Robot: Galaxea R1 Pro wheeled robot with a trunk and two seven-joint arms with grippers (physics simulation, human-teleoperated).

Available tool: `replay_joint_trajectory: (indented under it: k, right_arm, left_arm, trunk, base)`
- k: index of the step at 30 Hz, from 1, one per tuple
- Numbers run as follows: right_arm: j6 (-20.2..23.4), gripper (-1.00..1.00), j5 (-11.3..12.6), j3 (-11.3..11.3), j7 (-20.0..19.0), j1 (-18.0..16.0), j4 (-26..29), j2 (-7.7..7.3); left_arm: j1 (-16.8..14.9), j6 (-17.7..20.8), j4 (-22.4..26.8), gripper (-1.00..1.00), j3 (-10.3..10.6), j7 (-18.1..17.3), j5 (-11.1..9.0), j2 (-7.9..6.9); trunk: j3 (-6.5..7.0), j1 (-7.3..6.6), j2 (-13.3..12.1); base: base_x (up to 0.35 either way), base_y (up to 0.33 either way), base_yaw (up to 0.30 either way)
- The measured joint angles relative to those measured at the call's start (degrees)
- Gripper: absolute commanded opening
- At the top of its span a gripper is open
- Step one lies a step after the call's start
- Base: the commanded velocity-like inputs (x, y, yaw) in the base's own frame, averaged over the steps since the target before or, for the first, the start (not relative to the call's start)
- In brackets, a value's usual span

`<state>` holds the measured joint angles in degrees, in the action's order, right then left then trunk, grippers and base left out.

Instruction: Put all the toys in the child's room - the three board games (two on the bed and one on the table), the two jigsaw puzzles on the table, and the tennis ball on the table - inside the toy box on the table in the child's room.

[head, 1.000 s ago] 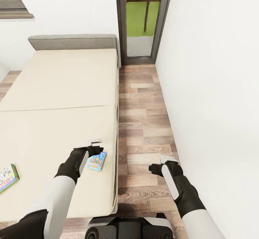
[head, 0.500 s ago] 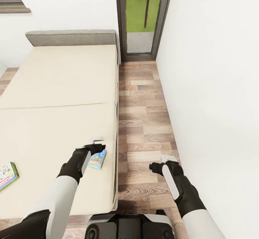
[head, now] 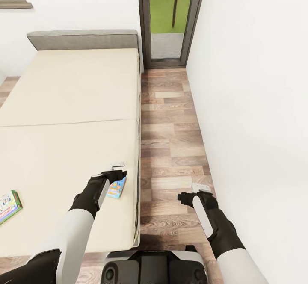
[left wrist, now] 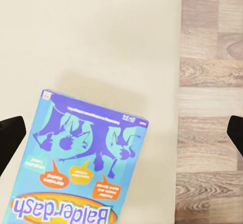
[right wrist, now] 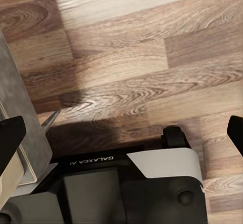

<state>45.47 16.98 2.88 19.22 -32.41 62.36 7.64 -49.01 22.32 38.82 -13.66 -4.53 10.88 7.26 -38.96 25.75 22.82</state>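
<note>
Where wood floor runs, beige bed beside

"Balderdash" on the blue board game, seemingly "GALAXEA AI" on the robot base

My head camera high, facing forward-down over bed and floor, left wrist close above blue game box, shared with head view, right wrist facing down at floor, my base.
</note>
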Motion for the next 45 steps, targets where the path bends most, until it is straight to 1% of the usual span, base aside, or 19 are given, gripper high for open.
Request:
replay_joint_trajectory:
  k: [9,15,23,26,33,39,42,45]
  right_arm:
    - [0.0,1.0,-0.1,0.2,0.1,0.0,0.0,0.02]
    - [0.0,1.0,0.0,0.2,0.2,0.0,0.0,0.02]
    - [-0.1,1.0,0.0,0.2,0.2,0.0,-0.1,-0.05]
    - [-0.3,1.0,0.0,0.2,0.1,0.0,-0.1,-0.04]
    - [-0.8,1.0,-0.1,0.2,0.2,0.0,-0.1,-0.06]
    - [-0.9,1.0,-0.4,0.3,0.2,0.0,-0.1,0.01]
    - [-0.9,1.0,-0.5,0.3,0.2,0.0,-0.1,0.02]
    - [-0.9,1.0,-0.4,0.3,0.2,0.0,-0.1,0.02]
  left_arm:
    - [-0.1,-0.8,0.1,1.0,0.0,0.0,-0.1,-0.16]
    - [-0.9,-1.0,0.2,1.0,-0.2,0.0,-0.2,-0.43]
    - [-1.2,-0.8,0.1,1.0,-0.2,0.0,-0.3,-0.18]
    - [-1.2,-0.8,0.1,1.0,-0.2,0.0,-0.3,-0.31]
    - [-1.8,-2.8,0.1,1.0,-0.3,0.0,-0.2,-0.5]
    - [-2.1,-3.1,0.2,1.0,-0.4,0.0,-0.2,-0.59]
    - [-2.2,-3.2,0.2,1.0,-0.4,0.0,-0.2,-0.82]
    - [-2.3,-3.3,0.1,1.0,-0.4,0.0,-0.3,-1.56]
  trunk:
    - [-0.85,0.0,0.0]
    - [-1.41,0.0,0.0]
    - [-2.17,0.0,0.0]
    - [-2.45,0.0,0.0]
    - [-3.11,0.0,0.0]
    - [-3.68,0.0,0.0]
    - [-3.96,0.0,0.0]
    - [-4.25,0.0,0.0]
  base:
    - [0.0,0.0,0.0]
    - [0.0,0.0,0.0]
    - [0.0,0.0,0.0]
    - [0.0,0.0,0.0]
    - [0.0,0.0,0.0]
    - [0.0,0.0,0.0]
    - [0.0,0.0,0.0]
    - [0.0,0.0,0.0]
